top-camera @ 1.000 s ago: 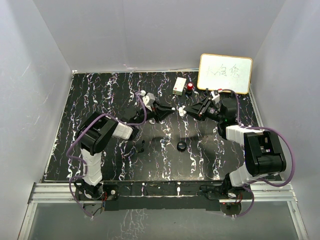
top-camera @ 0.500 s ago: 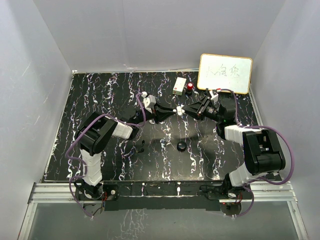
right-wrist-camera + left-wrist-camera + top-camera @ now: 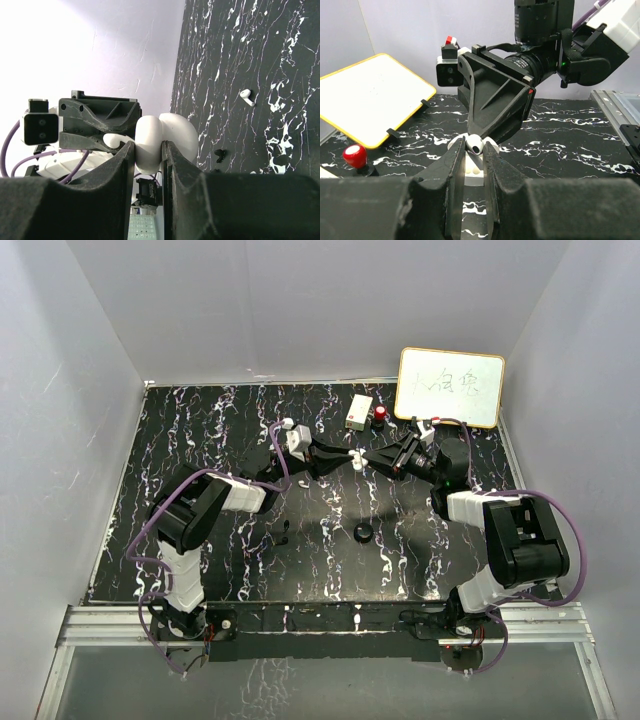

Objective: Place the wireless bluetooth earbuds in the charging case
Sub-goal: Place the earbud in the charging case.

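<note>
Pinching a glossy white earbud [image 3: 473, 144], the left gripper [image 3: 473, 148] is clamped shut on it, rounded head pointing back toward the wrist and long axis apparently in line with the fingers. Directly beyond, the right gripper [image 3: 148, 150] squeezes the smooth, pebble-shaped white charging case [image 3: 176, 132], hinged open toward the bud; whether they touch is unclear. Both hang over the far middle of the black, white-veined table [image 3: 200, 430]. A second white earbud [image 3: 245, 96] lies below, nearer.
</note>
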You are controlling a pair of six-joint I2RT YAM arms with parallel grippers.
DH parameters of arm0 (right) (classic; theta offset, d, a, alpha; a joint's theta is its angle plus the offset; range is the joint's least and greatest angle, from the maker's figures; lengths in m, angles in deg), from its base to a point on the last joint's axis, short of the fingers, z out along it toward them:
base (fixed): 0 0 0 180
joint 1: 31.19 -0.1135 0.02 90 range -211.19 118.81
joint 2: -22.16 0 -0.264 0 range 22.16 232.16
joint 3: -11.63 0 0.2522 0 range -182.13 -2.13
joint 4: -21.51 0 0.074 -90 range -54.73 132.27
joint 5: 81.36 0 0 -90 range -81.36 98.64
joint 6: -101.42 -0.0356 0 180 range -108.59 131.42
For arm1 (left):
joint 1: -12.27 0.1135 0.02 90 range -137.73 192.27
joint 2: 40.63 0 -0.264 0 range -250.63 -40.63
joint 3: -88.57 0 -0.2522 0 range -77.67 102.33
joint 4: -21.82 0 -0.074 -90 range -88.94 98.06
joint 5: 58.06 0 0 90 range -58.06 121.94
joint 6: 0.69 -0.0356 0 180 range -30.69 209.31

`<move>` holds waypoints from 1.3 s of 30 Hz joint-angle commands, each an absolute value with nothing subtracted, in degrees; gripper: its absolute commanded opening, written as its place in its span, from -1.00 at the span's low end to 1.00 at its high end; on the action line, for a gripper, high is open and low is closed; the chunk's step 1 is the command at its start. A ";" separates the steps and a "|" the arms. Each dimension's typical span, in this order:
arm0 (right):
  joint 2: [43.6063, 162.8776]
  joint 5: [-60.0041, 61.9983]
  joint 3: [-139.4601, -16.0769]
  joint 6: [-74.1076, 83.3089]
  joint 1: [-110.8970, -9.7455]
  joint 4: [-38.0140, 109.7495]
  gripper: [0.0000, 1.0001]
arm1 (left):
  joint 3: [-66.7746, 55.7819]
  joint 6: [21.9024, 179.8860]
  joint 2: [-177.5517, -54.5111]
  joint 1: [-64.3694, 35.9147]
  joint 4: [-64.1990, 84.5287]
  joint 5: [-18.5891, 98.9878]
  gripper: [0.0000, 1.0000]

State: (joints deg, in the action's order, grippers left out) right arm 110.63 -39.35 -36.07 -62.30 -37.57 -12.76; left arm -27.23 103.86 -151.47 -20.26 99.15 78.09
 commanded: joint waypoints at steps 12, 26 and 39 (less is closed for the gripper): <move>110.64 -40.74 -36.75 -64.34 -37.87 -20.18 -1.00 | -23.92 101.88 -147.34 -20.38 110.54 81.95 -1.00; 109.78 -41.23 -32.97 -65.26 -37.84 -25.77 -1.00 | -22.73 98.37 -147.54 -20.36 110.54 82.81 -1.00; 109.41 -41.37 -32.19 -66.01 -37.86 -27.53 -1.00 | -21.88 98.51 -148.36 -20.42 110.54 82.58 -1.00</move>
